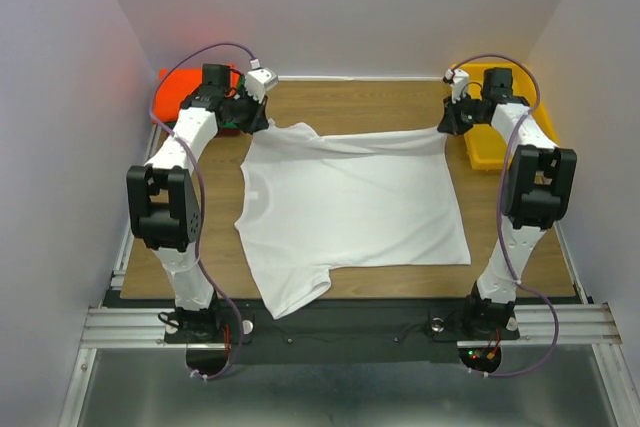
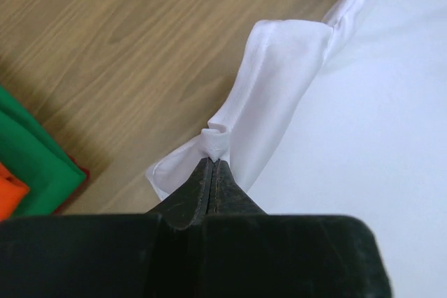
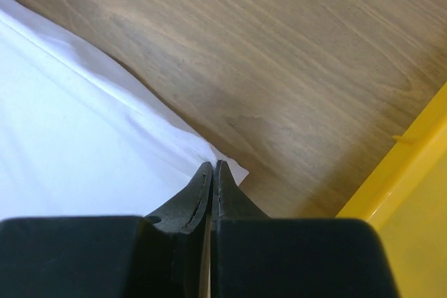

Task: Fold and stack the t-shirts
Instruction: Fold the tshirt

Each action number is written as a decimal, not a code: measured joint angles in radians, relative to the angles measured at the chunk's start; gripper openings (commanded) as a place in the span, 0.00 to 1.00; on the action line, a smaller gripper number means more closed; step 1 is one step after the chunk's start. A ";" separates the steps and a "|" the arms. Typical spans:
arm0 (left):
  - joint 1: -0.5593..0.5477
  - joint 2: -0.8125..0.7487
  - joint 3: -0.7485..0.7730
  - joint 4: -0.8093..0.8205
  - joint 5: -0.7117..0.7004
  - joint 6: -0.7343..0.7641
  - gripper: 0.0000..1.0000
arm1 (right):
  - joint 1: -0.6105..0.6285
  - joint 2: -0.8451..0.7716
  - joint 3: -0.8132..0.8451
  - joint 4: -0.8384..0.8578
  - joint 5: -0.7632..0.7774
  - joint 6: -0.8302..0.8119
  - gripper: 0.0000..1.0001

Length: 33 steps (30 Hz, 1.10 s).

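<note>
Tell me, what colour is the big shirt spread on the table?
The shirt is plain white, with no print. It shows best in the top view.

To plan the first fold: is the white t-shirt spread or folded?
Spread: the white t-shirt lies mostly flat, body and near sleeve laid out.

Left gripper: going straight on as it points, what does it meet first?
The left gripper is shut on a bunched edge of the white t-shirt, so that comes first; past it, probably only bare table.
</note>
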<state>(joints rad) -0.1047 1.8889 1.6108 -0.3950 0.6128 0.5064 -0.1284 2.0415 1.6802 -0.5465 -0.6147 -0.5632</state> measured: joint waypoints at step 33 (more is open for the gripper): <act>-0.173 -0.359 -0.624 -0.078 -0.166 0.303 0.53 | -0.014 -0.191 -0.414 -0.024 0.085 -0.399 0.37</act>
<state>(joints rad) -0.2779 1.5303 0.9863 -0.4728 0.4465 0.8097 -0.1429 1.8507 1.2663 -0.5701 -0.5301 -0.9627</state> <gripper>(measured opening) 0.528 0.373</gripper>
